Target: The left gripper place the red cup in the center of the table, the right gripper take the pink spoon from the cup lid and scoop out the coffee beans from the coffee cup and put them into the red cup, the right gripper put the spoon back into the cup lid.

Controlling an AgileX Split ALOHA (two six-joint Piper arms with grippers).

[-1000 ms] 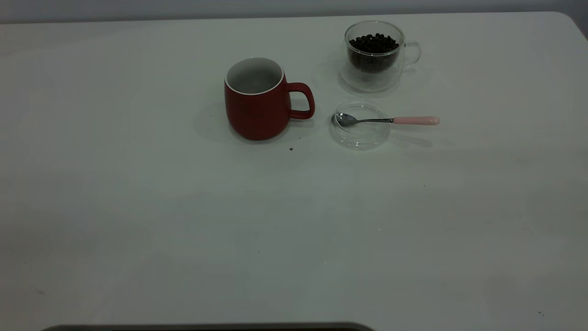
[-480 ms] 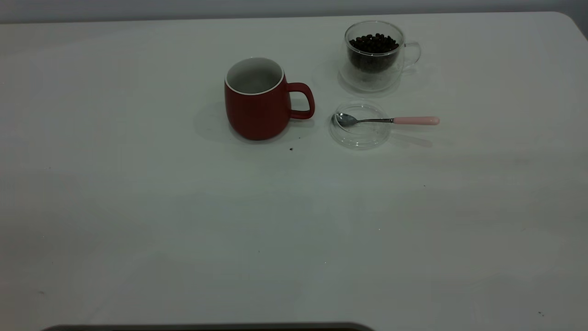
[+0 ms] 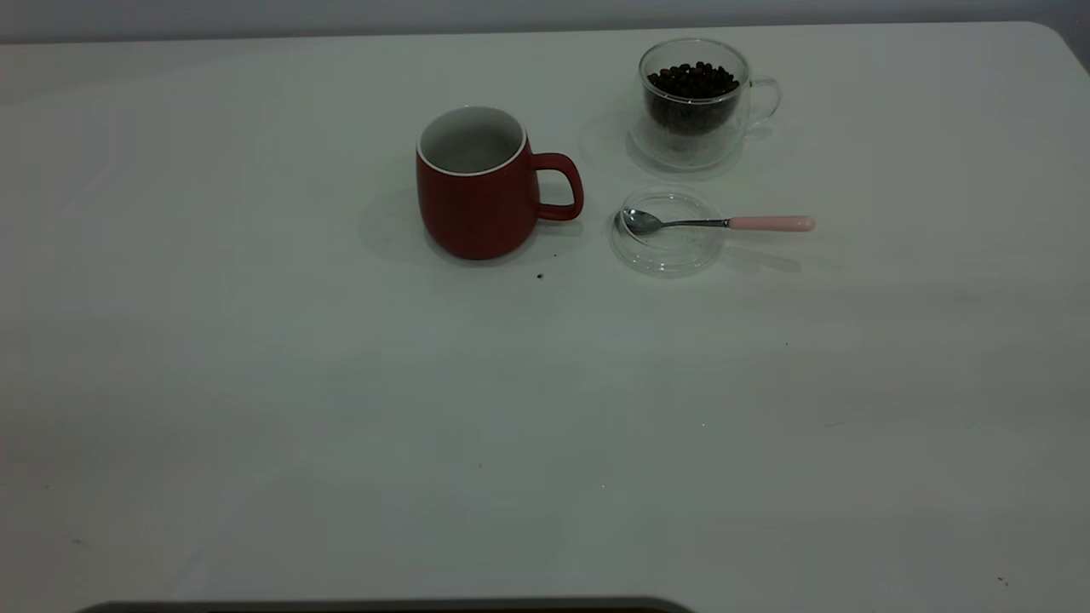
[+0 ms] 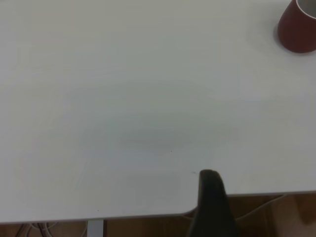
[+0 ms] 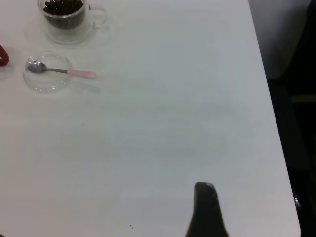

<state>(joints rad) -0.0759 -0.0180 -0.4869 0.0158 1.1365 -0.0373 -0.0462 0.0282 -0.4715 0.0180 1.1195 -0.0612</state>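
While both arms sit back at the near edges of the table (image 3: 255, 383), the red cup (image 3: 475, 182) stands upright near the middle of the far half.

The red cup's handle points toward the clear lid (image 3: 667, 232), which lies flat just beside it; the cup also shows at the corner of the left wrist view (image 4: 297, 27). The spoon (image 3: 715, 223) rests with its metal bowl inside the lid and its pink handle sticking out over the rim, away from the red cup. Behind the lid stands the glass cup (image 3: 697, 104), holding dark coffee beans (image 3: 691, 81). Only one dark finger of the left gripper (image 4: 212, 205) shows, and likewise one of the right gripper (image 5: 206, 210), so I cannot tell whether either is spread or pressed together. Neither touches anything.
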